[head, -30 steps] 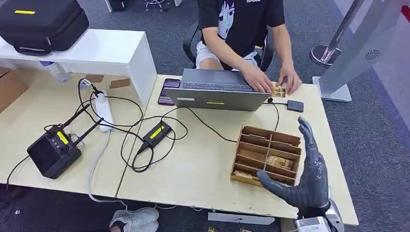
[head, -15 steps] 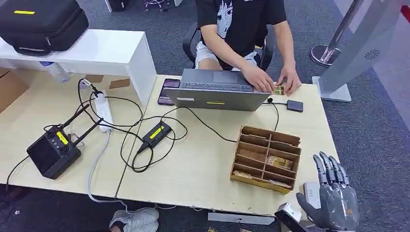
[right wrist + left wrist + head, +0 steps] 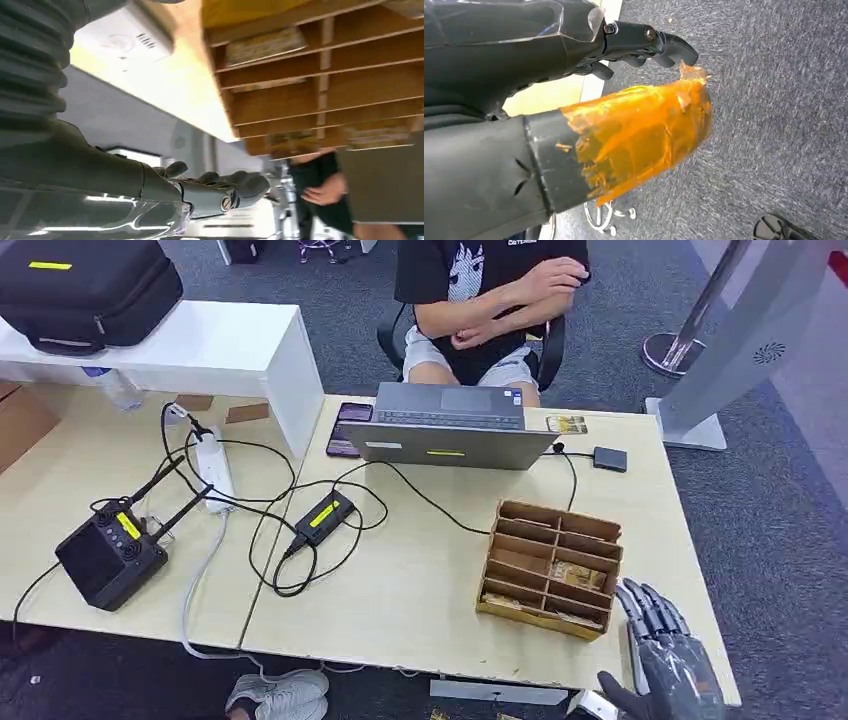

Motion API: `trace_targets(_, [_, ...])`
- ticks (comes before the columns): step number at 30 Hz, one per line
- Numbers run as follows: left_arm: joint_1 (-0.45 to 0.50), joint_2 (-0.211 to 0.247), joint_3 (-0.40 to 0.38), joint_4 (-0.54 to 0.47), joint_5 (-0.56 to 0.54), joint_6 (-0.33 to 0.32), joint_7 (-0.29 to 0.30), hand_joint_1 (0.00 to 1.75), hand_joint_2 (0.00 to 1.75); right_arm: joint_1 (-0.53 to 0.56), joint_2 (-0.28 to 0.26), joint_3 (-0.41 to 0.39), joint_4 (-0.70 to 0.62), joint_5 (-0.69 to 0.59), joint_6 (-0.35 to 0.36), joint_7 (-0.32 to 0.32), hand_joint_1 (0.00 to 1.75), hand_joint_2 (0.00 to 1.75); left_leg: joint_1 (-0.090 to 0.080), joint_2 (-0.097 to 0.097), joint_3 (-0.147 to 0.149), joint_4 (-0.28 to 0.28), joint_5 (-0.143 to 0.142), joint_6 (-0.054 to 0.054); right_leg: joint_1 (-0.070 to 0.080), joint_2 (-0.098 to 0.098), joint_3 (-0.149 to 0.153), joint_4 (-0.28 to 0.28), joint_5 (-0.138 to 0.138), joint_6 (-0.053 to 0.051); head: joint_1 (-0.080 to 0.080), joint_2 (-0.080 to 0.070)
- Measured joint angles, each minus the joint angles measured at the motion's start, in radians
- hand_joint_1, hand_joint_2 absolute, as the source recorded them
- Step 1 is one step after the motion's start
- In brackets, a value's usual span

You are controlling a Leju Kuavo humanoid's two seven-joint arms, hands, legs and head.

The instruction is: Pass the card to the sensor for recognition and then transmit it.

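A wooden divided card box [image 3: 551,517] sits on the right side of the table, with patterned cards [image 3: 578,575] lying in its compartments. One more card [image 3: 566,424] lies flat beside the laptop [image 3: 450,426]. A small black sensor pad [image 3: 610,459] rests just right of it on a cable. My right hand [image 3: 668,665] hangs at the table's front right corner, fingers straight, holding nothing. The right wrist view has that hand [image 3: 150,185] beside the box [image 3: 320,75]. My left hand [image 3: 574,75], its thumb wrapped in orange tape, hangs over grey carpet with nothing in it.
A person [image 3: 490,300] sits behind the laptop with arms folded. A phone [image 3: 348,428], a power strip [image 3: 214,468], looping cables and a black controller [image 3: 108,555] cover the left of the table [image 3: 420,600]. A white shelf [image 3: 200,345] carries a black case.
My right hand dropped from beside the box to the table's front right corner. The person pulled both hands off the laptop and card and folded their arms; the card stays by the laptop.
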Motion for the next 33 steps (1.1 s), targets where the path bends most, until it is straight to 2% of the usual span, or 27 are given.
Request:
trace_targets(5, [-0.001,0.000,0.000,0.000,-0.010,-0.001,-0.001,0.00,0.00,-0.060,-0.002,0.065,0.028,-0.013,0.000,-0.048,0.00,1.75,0.000,0.000,0.000,0.000,0.000,0.000,0.000,0.000,0.000,0.000,0.000,0.000,0.000,0.000])
trace_targets(9, [-0.002,0.002,0.000,0.000,-0.015,-0.001,-0.001,0.00,0.00,-0.092,-0.002,0.099,0.053,0.004,-0.005,-0.054,0.00,1.75,0.000,0.000,0.000,0.000,0.000,0.000,0.000,0.000,0.001,0.000,0.000,0.000,0.000,0.000])
trace_targets(17, [-0.003,0.002,-0.001,0.000,-0.022,-0.002,0.002,0.00,0.00,-0.176,0.028,0.156,0.158,0.180,-0.021,0.047,0.00,1.75,0.000,0.000,0.001,0.000,0.000,0.000,0.000,0.000,0.001,0.000,0.000,0.000,0.000,0.000])
trace_targets(26, [-0.003,0.002,-0.002,0.000,-0.023,-0.002,0.002,0.00,0.00,-0.209,0.052,0.177,0.218,0.191,-0.021,0.060,0.00,1.75,0.000,0.000,0.001,0.000,0.000,0.000,0.000,0.000,0.001,0.000,0.000,0.000,0.000,0.000])
trace_targets(33, [-0.003,0.002,-0.005,0.000,-0.024,-0.002,0.005,0.00,0.00,-0.231,0.066,0.185,0.260,0.214,-0.021,0.096,0.00,1.75,0.000,0.000,0.001,0.000,0.000,0.000,0.000,0.000,0.001,0.000,0.000,0.000,0.000,0.000])
